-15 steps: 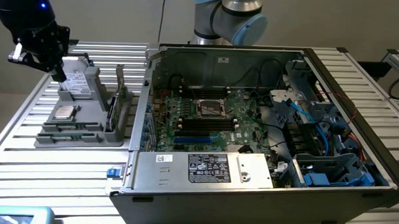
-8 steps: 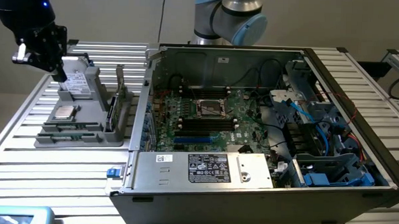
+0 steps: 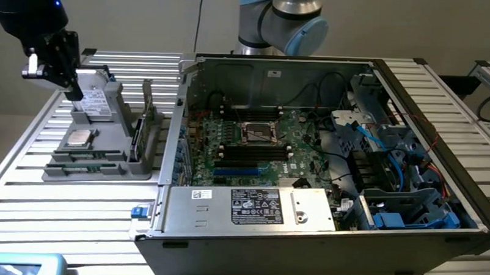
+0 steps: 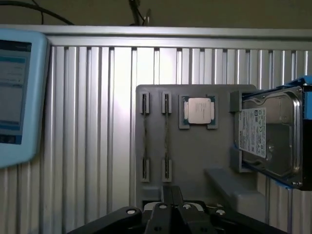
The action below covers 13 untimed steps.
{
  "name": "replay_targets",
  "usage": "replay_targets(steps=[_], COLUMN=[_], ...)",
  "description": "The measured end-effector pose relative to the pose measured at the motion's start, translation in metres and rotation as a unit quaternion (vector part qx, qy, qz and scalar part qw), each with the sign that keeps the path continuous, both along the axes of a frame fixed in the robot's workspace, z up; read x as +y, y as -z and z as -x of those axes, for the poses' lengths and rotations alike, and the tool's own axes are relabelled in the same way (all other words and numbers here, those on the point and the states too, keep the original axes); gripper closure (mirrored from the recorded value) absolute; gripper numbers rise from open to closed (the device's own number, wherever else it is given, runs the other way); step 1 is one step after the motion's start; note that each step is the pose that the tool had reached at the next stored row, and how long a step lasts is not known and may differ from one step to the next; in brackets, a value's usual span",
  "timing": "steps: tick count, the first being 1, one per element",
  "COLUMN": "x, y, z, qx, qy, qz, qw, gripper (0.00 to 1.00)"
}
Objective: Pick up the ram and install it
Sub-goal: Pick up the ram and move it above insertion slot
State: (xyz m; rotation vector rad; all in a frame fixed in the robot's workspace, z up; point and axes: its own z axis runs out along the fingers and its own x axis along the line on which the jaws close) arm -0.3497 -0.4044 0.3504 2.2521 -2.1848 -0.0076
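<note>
Ribbed aluminium desk (image 3: 64,198) before a plain wall (image 3: 151,18) bears a grey tray (image 4: 195,151) holding the ram (image 4: 166,134) and an open computer case (image 3: 307,243); the tool (image 3: 73,95) hovers clenched, empty, above.

At the exterior view's upper centre, a silver tubular arm joint (image 3: 292,1) wears pale blue caps (image 3: 312,33); the matte black gripper (image 3: 73,93), upper left, bears small round screws (image 4: 130,211).
</note>
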Motion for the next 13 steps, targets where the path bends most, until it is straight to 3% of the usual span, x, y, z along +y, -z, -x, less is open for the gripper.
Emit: replay_targets(steps=[3,10,11,13], x=[0.0,-0.0001,-0.0001,0.0], y=[0.0,0.0,0.0,0.0001], z=[0.0001,0.0003,0.0004,0.0011], qx=[-0.0001,-0.0002,-0.0001,-0.0002], qy=[-0.023,-0.025,-0.025,-0.025], qz=[-0.0007,-0.0007,-0.0007,-0.0008], qw=[0.9997,0.9997,0.9997,0.9997], gripper=[0.89,0.89,0.88,0.76])
